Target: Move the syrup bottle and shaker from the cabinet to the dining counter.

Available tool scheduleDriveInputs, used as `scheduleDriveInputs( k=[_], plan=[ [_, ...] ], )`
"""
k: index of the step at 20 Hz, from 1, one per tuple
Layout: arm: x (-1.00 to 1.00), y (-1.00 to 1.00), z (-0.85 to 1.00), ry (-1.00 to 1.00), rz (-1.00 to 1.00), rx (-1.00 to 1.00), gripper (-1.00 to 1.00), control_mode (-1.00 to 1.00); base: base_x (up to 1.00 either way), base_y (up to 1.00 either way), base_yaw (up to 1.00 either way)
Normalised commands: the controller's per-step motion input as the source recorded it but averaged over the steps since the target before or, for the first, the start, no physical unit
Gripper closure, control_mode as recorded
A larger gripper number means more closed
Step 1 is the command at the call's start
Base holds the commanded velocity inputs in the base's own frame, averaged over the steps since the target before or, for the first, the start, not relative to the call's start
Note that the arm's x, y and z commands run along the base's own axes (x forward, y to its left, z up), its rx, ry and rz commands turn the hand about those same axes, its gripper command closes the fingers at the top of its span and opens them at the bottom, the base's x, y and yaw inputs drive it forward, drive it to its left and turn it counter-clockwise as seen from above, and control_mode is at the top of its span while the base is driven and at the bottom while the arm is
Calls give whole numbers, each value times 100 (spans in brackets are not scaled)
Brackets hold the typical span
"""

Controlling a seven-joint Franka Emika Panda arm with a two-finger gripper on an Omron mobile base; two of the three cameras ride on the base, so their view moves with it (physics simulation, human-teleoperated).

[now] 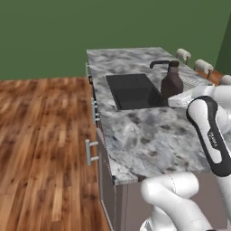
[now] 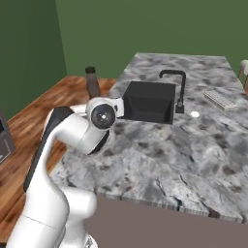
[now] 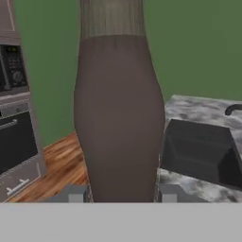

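Observation:
My gripper [image 3: 120, 194] is shut on the syrup bottle [image 3: 118, 118], a dark brown bottle held upright with its ribbed neck at the top of the hand view. One finger [image 3: 71, 194] sits on each side of its base. The bottle [image 1: 172, 83] hangs by the black sink [image 1: 133, 90] of the dining counter [image 1: 149, 135], in front of the faucet [image 1: 160, 63]. From the right base it [image 2: 92, 82] stands out past the counter's [image 2: 193, 155] left edge, above my hand. Whether it touches the stone I cannot tell. The shaker and the cabinet are out of view.
Stools [image 1: 198, 65] line the far side of the island. A pale flat slab [image 2: 220, 99] and a small white disc [image 2: 194, 115] lie beyond the faucet [image 2: 177, 82]. Drawer handles [image 1: 90, 151] stick out over the wooden floor [image 1: 45, 135]. An oven front [image 3: 14, 137] stands far left.

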Motion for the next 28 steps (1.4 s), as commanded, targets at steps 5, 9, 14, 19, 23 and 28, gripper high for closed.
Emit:
scheduleDriveInputs(
  k=[5, 9, 14, 19, 23, 28],
  plan=[
    [43, -21, -61, 0, 26, 12, 100, -100, 0, 0, 0],
    [53, -1, -49, 0, 28, 3, 100, -100, 0, 0, 0],
    [54, 0, -33, -2, 24, 0, 100, -100, 0, 0, 0],
    [29, -11, -31, -1, 12, -5, 100, -100, 0, 0, 0],
    [1, -5, -23, 0, 0, -1, 100, -100, 0, 0, 0],
    [0, -5, -20, 0, 0, 0, 100, -100, 0, 0, 0]
  ],
)
